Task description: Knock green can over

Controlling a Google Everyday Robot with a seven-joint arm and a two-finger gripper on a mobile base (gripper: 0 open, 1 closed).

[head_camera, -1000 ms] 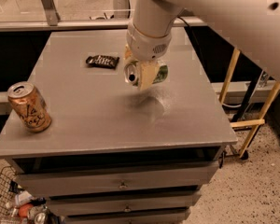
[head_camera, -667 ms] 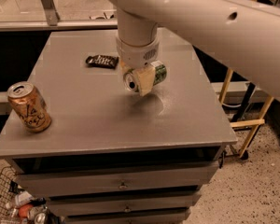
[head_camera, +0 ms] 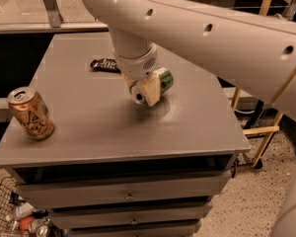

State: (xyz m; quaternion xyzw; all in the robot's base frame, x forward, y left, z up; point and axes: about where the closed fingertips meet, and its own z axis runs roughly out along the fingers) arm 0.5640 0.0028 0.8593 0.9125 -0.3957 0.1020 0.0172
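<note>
The green can (head_camera: 164,79) is near the middle of the grey table (head_camera: 89,137), tipped well off upright, with its silver end pointing down and to the left. The gripper (head_camera: 144,90) sits right against it and covers its middle. The gripper is clamped on the can, but you cannot tell from here whether the can's lower end touches the tabletop.

Here is what could go wrong. Since the can is being carried rather than pushed, it may never end up lying on the table, so the knock would not count. Once it is let go on its side, a light round can is likely to roll, and the right edge of the table is the nearest drop. A sweeping move toward the back could also catch the dark snack bar (head_camera: 104,64) lying just behind the gripper. The orange can (head_camera: 32,113) stands well apart at the left edge, so I judge the risk of toppling the wrong can to be low.

By count, there is one green can, one orange can, one snack bar, one gripper and one table. At least two drawers (head_camera: 129,196) show beneath the tabletop, and one wire basket (head_camera: 1,206) of clutter sits on the floor at the lower left.
</note>
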